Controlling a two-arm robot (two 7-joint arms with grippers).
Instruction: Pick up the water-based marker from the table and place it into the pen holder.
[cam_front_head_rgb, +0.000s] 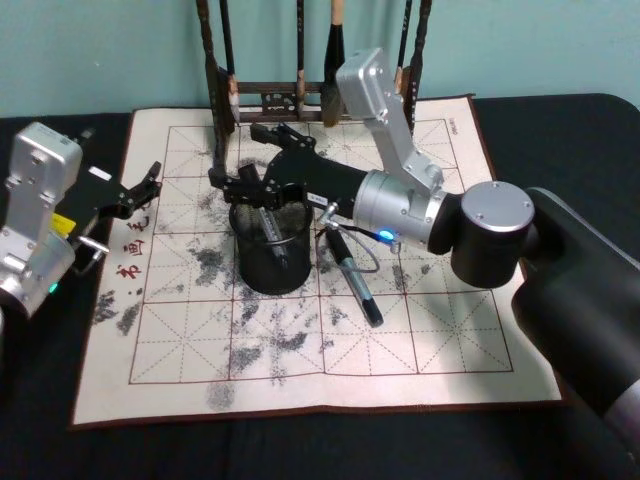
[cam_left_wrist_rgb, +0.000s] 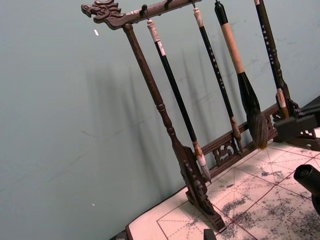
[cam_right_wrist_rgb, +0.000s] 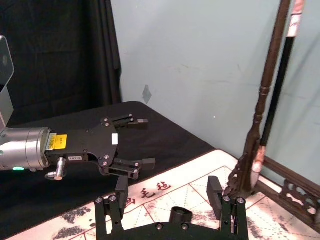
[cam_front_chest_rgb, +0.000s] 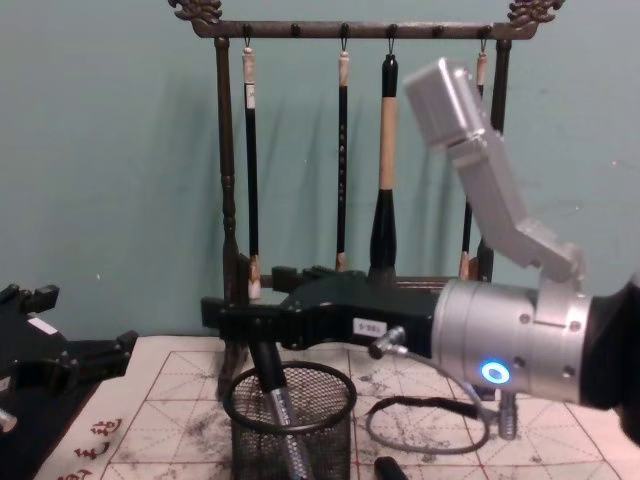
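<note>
The black wire-mesh pen holder (cam_front_head_rgb: 262, 268) (cam_front_chest_rgb: 335, 440) stands on the grid-printed mat (cam_front_head_rgb: 430, 350) of the table. A water-based marker (cam_front_chest_rgb: 283, 420) (cam_front_head_rgb: 275, 228) leans inside it, its dark top end (cam_right_wrist_rgb: 180, 216) just under my right gripper. My right gripper (cam_front_head_rgb: 245, 162) (cam_right_wrist_rgb: 167, 192) (cam_front_chest_rgb: 240, 318) hovers over the holder's mouth, open, its fingers wide apart on either side of the marker's top and not touching it. A second, similar marker (cam_front_head_rgb: 357, 280) lies on the mat just right of the holder. My left gripper (cam_front_head_rgb: 140, 190) (cam_right_wrist_rgb: 142, 142) rests open at the mat's left edge.
A tall dark wooden brush rack (cam_front_head_rgb: 300, 95) (cam_left_wrist_rgb: 170, 130) (cam_front_chest_rgb: 350, 30) with several hanging brushes stands at the back of the mat, close behind the holder. A thin cable loop (cam_front_head_rgb: 350, 250) hangs from my right wrist over the lying marker.
</note>
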